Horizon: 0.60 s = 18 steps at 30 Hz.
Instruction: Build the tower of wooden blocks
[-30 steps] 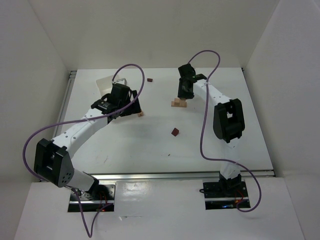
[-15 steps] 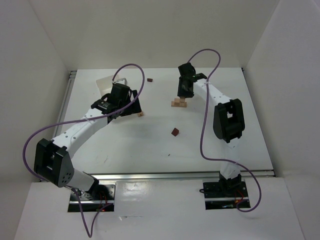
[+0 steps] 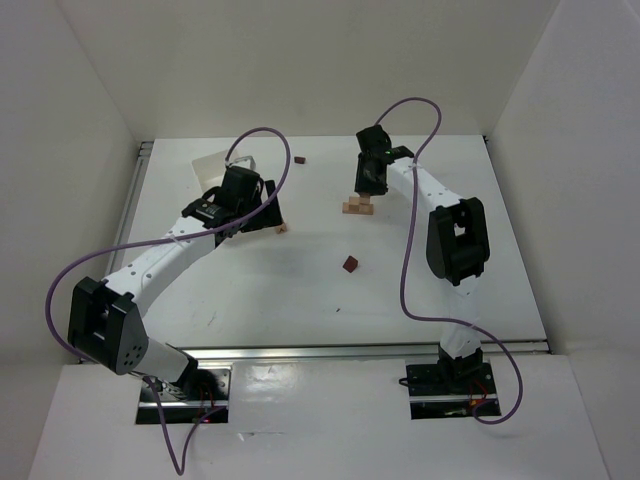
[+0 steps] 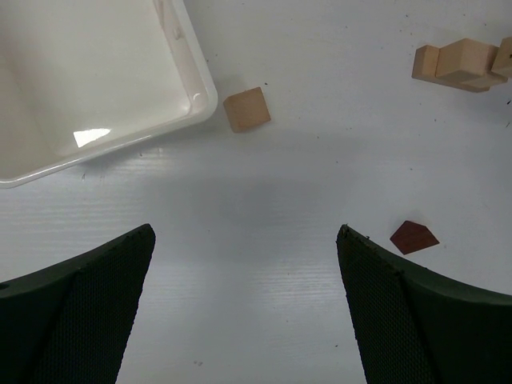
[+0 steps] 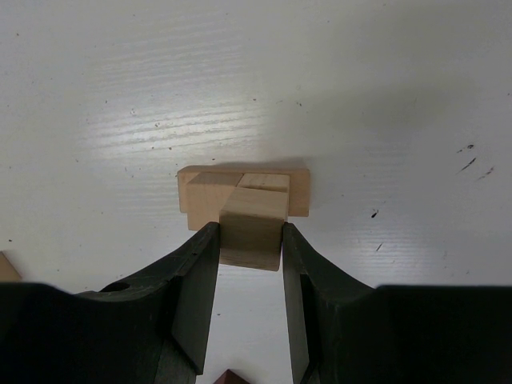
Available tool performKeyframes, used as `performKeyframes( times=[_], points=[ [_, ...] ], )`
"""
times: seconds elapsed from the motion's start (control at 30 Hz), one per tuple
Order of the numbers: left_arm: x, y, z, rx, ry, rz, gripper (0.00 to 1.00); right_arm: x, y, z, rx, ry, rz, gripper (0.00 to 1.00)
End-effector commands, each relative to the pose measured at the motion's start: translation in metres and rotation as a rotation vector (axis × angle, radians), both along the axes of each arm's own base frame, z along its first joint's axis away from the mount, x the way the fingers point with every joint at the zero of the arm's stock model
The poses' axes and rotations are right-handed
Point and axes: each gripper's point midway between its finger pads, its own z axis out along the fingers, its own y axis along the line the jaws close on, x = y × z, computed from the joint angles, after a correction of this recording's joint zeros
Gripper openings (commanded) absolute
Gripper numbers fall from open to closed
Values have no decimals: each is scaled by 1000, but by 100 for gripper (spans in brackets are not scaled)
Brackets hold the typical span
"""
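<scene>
The partial wood block tower (image 3: 355, 208) is a flat tan plank (image 5: 299, 192) with tan cubes (image 5: 206, 196) on it. My right gripper (image 5: 250, 237) is shut on a tan cube (image 5: 252, 228) and holds it at the near edge of the stack; from above the gripper (image 3: 366, 194) stands over the tower. My left gripper (image 4: 244, 240) is open and empty above bare table, and it shows in the top view (image 3: 262, 215). A loose tan cube (image 4: 246, 109) lies ahead of it. A dark maroon roof piece (image 4: 414, 237) lies beside its right finger.
A white tray (image 4: 196, 88) sits at the back left, also in the top view (image 3: 212, 168). A maroon block (image 3: 349, 264) lies mid-table and another (image 3: 301, 159) at the back. The stack shows far right in the left wrist view (image 4: 464, 64). White walls enclose the table.
</scene>
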Motion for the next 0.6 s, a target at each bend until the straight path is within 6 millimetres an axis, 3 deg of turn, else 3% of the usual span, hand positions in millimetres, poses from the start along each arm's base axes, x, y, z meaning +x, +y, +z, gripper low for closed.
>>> performKeyframes(
  times=[0.0,0.43,0.57],
  points=[
    [12,-5,19,-16,-55,-18,100,14,5,24,39,-66,-9,29],
    [12,-5,19,-16,-55,-18,100,11,-1,17,12,-56,-26,32],
    [12,-5,19,-16,-55,-18,100,15,-1,25,19,-92,-18,32]
  ],
)
